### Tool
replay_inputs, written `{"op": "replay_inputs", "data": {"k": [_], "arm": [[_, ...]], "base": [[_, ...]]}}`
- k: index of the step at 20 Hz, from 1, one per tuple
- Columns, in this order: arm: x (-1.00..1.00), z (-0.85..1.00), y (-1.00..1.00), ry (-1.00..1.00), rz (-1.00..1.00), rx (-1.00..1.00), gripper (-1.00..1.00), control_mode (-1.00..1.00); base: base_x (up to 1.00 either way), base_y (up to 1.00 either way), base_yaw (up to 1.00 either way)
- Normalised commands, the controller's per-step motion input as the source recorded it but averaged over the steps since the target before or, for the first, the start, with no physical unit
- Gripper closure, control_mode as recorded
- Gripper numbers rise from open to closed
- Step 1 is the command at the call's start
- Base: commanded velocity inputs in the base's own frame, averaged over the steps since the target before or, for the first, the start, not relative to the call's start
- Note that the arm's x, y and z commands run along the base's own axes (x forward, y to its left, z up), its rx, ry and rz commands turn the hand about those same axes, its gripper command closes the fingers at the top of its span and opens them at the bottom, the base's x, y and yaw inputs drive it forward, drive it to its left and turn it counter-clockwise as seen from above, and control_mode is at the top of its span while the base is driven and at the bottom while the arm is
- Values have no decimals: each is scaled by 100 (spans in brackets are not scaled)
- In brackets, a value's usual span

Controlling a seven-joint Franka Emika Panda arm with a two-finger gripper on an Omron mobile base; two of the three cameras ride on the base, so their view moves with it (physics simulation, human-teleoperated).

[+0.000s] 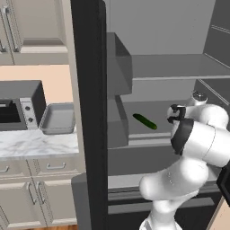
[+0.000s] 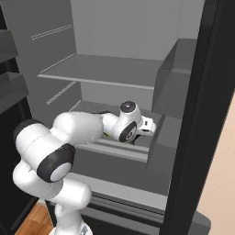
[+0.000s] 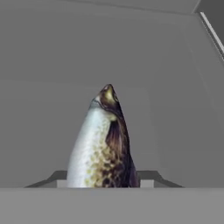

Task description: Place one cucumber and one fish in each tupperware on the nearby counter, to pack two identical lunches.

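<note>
One pale silvery fish stands between the finger tips in the hand view, the gripper clamped on it, open grey shelf around. At ten o'clock of the arm in the left base view, one cucumber lies on the fridge shelf. One grey tupperware sits at the counter edge, beside the fridge door.

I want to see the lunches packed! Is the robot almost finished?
Not yet. The grey tupperware on the counter looks empty. The gripper is closed around a silvery fish in the fridge. A cucumber lies on the fridge shelf. Nearly all the packing remains.
</note>
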Motion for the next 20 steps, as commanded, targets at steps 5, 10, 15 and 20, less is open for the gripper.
{"op": "replay_inputs", "data": {"k": [5,10,15,20], "arm": [[-99,67,7,-18,4,0,100,-100],[-100,55,28,-39,5,0,100,-100],[-91,97,48,-16,6,0,100,-100],[-99,100,21,-1,15,-1,100,-100]], "base": [[0,0,0],[0,0,0],[0,0,0],[0,0,0]]}}
